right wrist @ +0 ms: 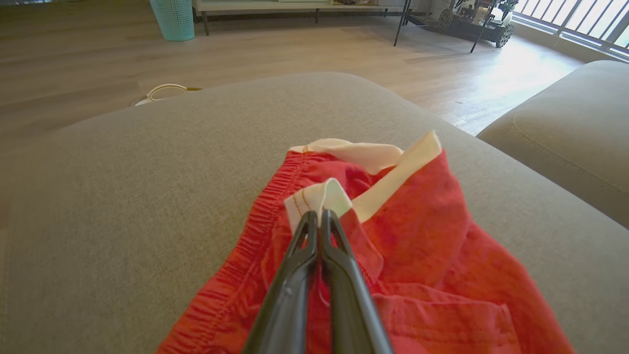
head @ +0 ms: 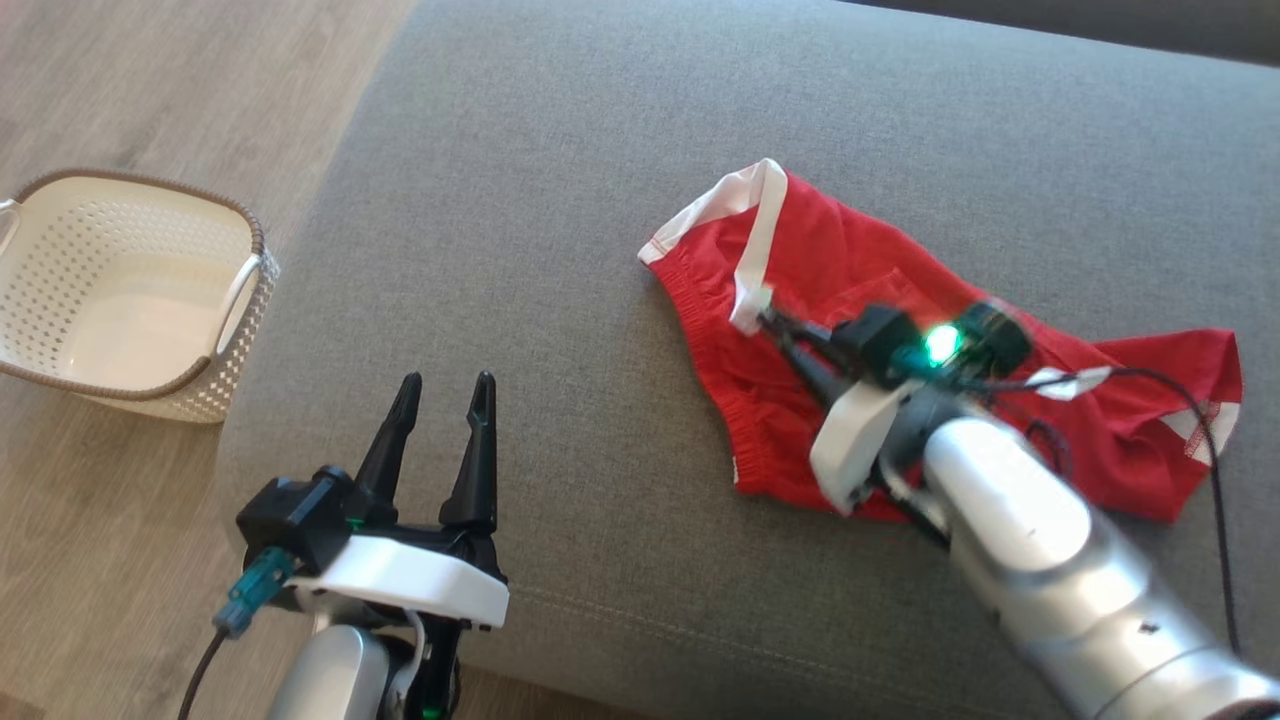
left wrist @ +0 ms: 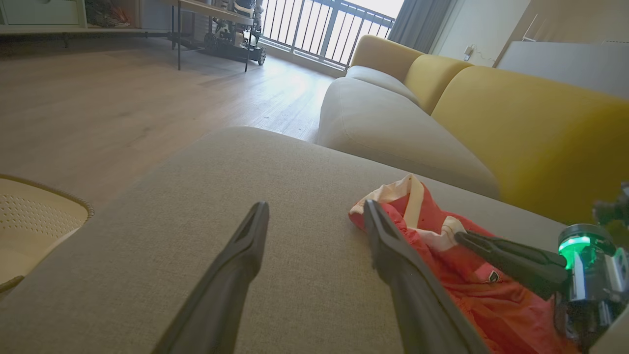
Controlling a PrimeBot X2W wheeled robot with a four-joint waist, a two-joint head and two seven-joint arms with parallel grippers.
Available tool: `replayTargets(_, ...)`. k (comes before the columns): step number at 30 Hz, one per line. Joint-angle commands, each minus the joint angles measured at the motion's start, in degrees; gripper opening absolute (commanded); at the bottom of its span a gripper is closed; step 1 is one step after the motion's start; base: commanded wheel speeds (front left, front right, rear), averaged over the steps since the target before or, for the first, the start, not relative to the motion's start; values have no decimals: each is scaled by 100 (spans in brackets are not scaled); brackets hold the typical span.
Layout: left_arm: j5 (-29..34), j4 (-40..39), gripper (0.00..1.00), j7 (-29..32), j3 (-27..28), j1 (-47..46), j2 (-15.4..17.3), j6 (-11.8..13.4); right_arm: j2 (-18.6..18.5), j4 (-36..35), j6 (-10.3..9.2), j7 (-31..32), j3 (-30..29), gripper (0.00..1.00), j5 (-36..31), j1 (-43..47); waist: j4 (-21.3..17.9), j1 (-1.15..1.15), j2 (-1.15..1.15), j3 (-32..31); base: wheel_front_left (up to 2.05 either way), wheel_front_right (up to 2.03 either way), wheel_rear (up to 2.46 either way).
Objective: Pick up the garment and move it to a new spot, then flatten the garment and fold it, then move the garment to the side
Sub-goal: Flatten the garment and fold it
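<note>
The garment [head: 850, 270] is a pair of red shorts with white trim, lying crumpled on the grey cushion [head: 560, 200]. My right gripper [head: 768, 318] is shut on the garment, its fingertips pinching a white trim end near the waistband; the right wrist view shows the garment [right wrist: 417, 236] and the closed right gripper [right wrist: 319, 216] on the white band. My left gripper [head: 445, 385] stands open over bare cushion at the lower left, well apart from the cloth. In the left wrist view the open left gripper [left wrist: 314, 209] frames the cushion, with the garment [left wrist: 442, 246] to its right.
A white perforated basket [head: 130, 290] with brown rim stands on the wooden floor left of the cushion. A yellow sofa back [left wrist: 530, 123] and grey seat [left wrist: 393, 128] lie beyond. A teal bin [right wrist: 173, 18] stands far off.
</note>
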Motion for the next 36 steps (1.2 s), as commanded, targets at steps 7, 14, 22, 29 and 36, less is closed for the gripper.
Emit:
replayTargets(7, -87, -220, 100, -45, 80, -294, 17, -25, -648, -206, -2, -109, -803, 0, -80, -1348, 88, 0, 0, 228, 0, 0, 0)
replayTargets(14, -203, -211, 100, -45, -64, -404, 17, -71, -1364, 477, -2, -31, -2152, 0, -521, -2581, 327, 0, 0, 549, 0, 0, 0)
replayTargets(22, -323, -205, 100, -45, -287, -549, 17, -113, -1582, 979, -2, -54, -3728, 0, -1690, -3349, 606, 0, 0, 929, 0, 0, 0)
replayTargets(29, -391, -204, 100, -45, -423, -667, 17, -162, -1386, 776, -2, -133, -4499, 0, -2666, -3741, 829, 0, 0, 1234, 0, 0, 0)
replayTargets(36, -419, -203, 100, -45, -489, -721, 17, -175, -1182, 433, -2, -166, -4837, 0, -3168, -3932, 896, 0, 0, 1380, 0, 0, 0)
